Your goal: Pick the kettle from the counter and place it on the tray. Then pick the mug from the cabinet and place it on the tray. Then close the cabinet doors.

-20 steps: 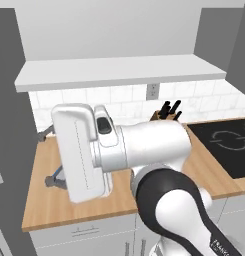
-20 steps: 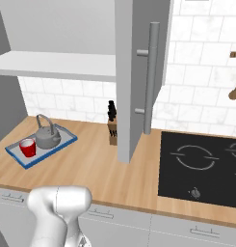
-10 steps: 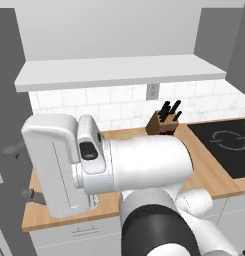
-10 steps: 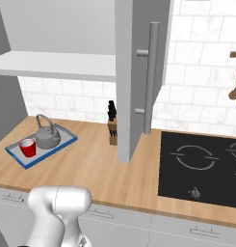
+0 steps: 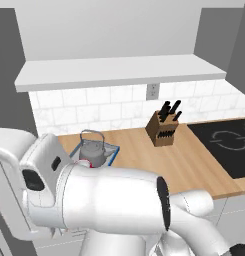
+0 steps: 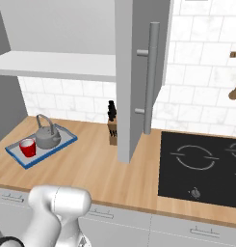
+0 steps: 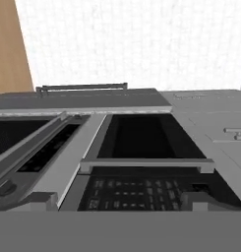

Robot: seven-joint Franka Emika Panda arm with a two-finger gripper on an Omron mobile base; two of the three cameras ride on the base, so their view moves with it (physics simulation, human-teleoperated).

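In the left base view, the squat grey metal kettle [image 5: 93, 149] with its thin arched wire handle sits in the flat blue-rimmed tray [image 5: 113, 151] near the left end of the light wooden butcher-block worktop [image 5: 144, 152]. A sliver of the small bright red mug [image 5: 84, 162] peeks just beside it, over the white arm. The pale grey cabinet shelf [image 5: 119, 71] above is bare, and a wooden knife block [image 5: 163, 131] stands toward the back edge, further right.

In the right base view, the tray [image 6: 19, 158] lies at the worktop's left end with the kettle [image 6: 46, 137] and mug [image 6: 27, 147] both on it, the mug toward the front. This side alone reveals the open right-hand cabinet door [image 6: 141, 72], a large light-grey panel edge-on with a long vertical metal bar handle [image 6: 150, 77], jutting over the worktop beside the black hob [image 6: 199, 164].

The hand view looks down past grey appliance fronts with dark recesses and bar handles, a strip of wood at the upper left. The fingertips are hard to make out along the bottom edge, but the gripper is spread wide and carries nothing.

Judging by this, both placements look done and only the doors remain. The arm should rise from its low pose, push flat against the panel's outer face near the handle, and sweep steadily, keeping clear of the knife block.
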